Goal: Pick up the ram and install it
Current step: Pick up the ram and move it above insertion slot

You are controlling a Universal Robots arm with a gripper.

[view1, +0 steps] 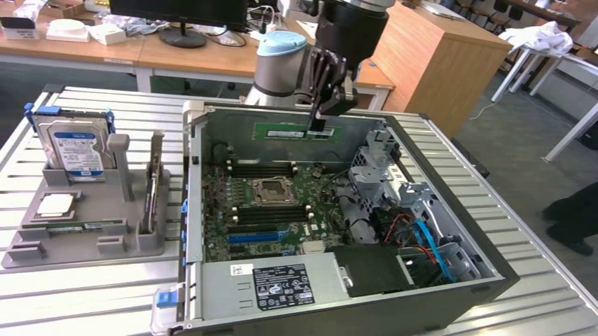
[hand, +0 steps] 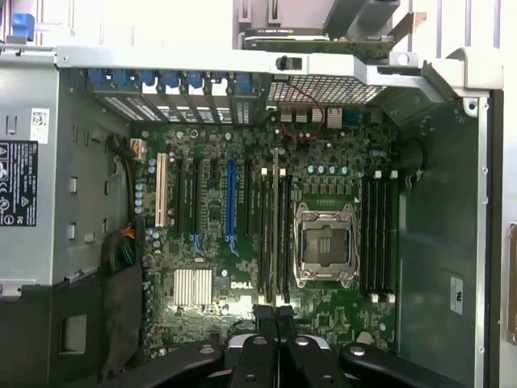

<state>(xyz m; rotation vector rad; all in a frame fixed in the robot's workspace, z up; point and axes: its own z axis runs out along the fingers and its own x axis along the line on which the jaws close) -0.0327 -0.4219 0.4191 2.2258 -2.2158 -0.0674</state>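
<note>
My gripper is shut on the ram, a long thin green circuit-board stick held level by one end. It hangs above the far side of the open computer case, over the motherboard. In the wrist view the ram shows edge-on as a thin line running out from my gripper. It lies over the black memory slots beside the empty processor socket, well above them. More memory slots sit on the socket's other side.
A grey fixture at the exterior view's left holds a blue-and-white hard drive, a square silver processor chip and a thin board on edge. Drive cages and cables crowd the case's right side. A power supply fills its near side.
</note>
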